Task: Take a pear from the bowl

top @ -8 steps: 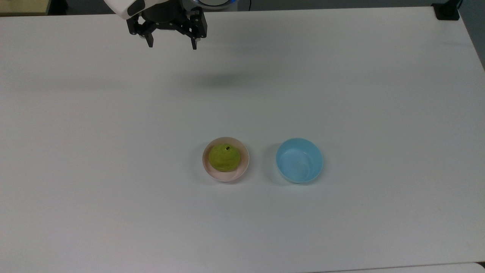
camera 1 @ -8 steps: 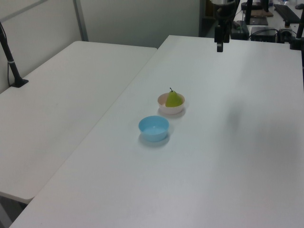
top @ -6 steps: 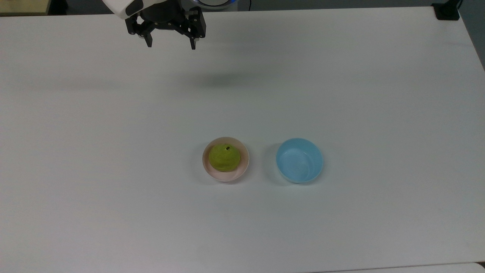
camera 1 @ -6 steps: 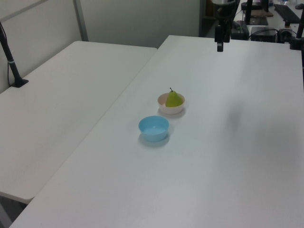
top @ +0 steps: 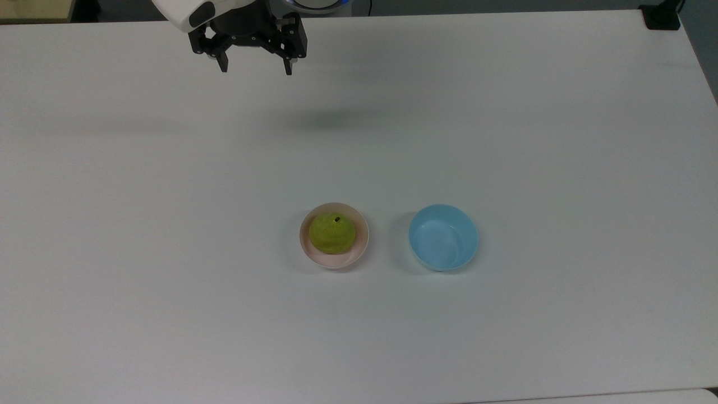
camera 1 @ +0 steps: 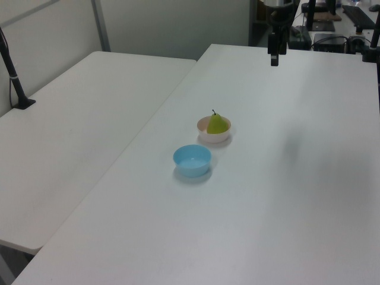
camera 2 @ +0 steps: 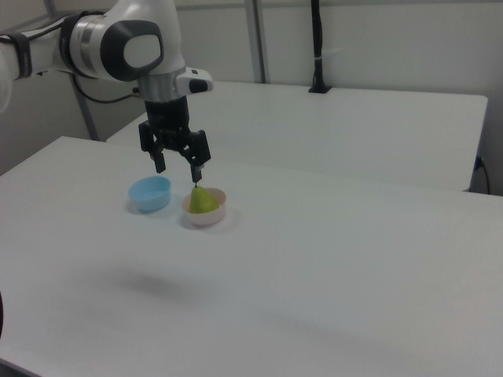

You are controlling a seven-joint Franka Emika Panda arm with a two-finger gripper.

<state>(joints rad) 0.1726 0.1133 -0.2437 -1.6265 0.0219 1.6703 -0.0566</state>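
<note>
Though rounded and probably light, likely slick: best gripping pear [top: 332,233] across its wide belly inside bowl [top: 360,242]. End effector [top: 255,64] spread, empty, well apart above bench [top: 561,140].

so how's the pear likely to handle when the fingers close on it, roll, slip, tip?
The pear stands stem-up in the pink bowl, so it probably tips or rolls against the wall if nudged off-centre. Its rounded, tapering body may squirt upward under a high pinch. The bowl looks light and could slide along the table.
</note>
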